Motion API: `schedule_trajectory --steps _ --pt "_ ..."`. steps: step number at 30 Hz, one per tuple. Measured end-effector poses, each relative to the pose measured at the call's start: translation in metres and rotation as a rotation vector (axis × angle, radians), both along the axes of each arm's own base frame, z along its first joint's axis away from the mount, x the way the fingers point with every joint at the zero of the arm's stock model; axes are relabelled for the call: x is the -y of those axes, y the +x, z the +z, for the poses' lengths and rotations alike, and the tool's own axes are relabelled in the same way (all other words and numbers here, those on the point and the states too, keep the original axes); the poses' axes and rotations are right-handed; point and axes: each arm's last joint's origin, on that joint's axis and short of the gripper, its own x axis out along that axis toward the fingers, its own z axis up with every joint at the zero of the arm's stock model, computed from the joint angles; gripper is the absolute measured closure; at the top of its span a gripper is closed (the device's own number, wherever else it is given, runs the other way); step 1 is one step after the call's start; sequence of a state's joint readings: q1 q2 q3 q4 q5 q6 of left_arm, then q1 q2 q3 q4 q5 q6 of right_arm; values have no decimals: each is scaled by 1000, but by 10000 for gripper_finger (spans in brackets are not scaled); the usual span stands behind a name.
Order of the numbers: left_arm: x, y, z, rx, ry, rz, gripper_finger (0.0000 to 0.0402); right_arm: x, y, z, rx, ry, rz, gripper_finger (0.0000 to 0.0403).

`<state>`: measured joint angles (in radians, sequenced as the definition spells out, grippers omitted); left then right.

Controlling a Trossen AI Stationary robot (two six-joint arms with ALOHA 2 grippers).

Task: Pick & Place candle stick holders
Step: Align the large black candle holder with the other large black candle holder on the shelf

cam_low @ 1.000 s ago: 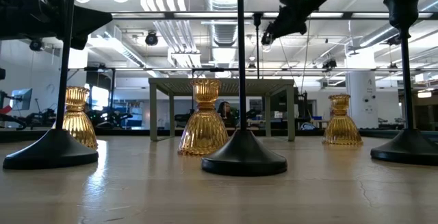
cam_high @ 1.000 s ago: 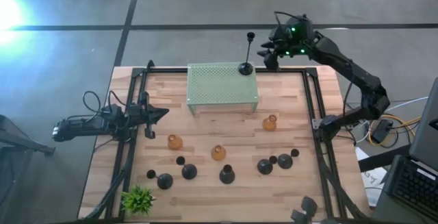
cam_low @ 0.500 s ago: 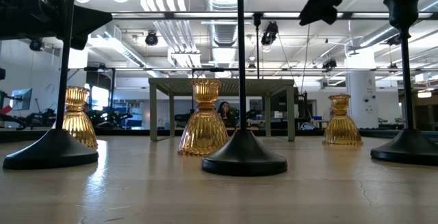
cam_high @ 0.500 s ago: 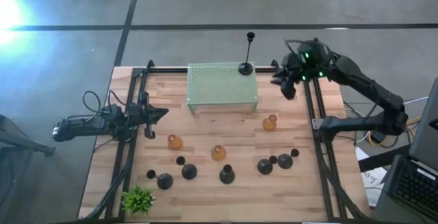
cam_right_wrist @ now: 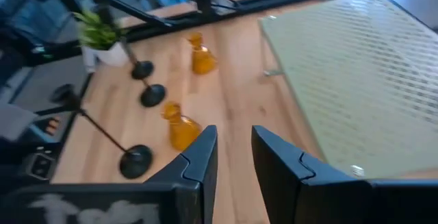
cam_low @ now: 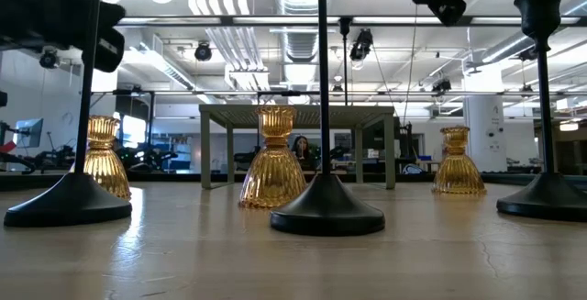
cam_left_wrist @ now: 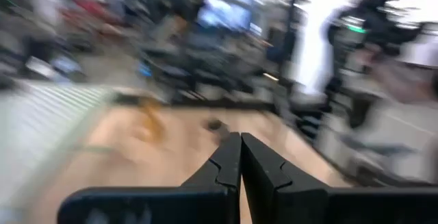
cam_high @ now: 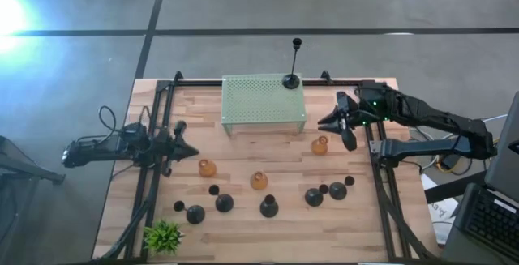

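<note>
One tall thin black candle stick holder [cam_high: 290, 79] stands by its round base on the far right corner of the mint-green stand [cam_high: 263, 101]. Three amber glass holders [cam_high: 319, 145] [cam_high: 259, 181] [cam_high: 208, 168] stand on the wood, with black holders [cam_high: 268, 207] in a row nearer the front edge. My right gripper [cam_high: 334, 124] hovers open above the table, just right of the stand and beyond the right amber holder [cam_right_wrist: 181, 131]. My left gripper [cam_high: 185, 149] is shut and empty over the table's left side.
A small leafy plant [cam_high: 163, 236] stands at the near left corner. Black frame rails [cam_high: 371, 135] run along the table's left, right and far edges. Bare wood lies between the stand and the amber holders.
My right gripper has come from beyond the table's far edge toward the near edge and down, ending beside the stand's right end, near the right amber holder. My left gripper has swung a little toward the near edge. No holder has moved.
</note>
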<state>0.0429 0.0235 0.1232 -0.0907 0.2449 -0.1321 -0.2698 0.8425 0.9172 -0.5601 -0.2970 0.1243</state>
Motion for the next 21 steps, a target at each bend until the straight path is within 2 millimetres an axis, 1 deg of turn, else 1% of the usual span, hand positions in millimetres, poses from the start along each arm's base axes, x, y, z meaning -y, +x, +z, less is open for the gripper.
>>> schedule_trajectory --steps 3,5,9,14,18,21 --pt "4 -3 0 -64 -49 -129 388 -5 2 -1 18 11 22 328" --pt "5 -3 0 -68 -57 -161 388 -7 4 1 38 12 29 332" --pt "5 0 -7 -91 -42 -162 388 -6 9 5 89 -3 32 335" --pt "4 10 -17 -143 -54 -163 388 -5 14 10 128 -22 35 330" --pt "6 20 -16 -115 -62 -178 386 -5 15 13 131 -38 40 328" --pt "8 25 -17 -111 -61 -206 370 -5 15 15 134 -39 39 332"
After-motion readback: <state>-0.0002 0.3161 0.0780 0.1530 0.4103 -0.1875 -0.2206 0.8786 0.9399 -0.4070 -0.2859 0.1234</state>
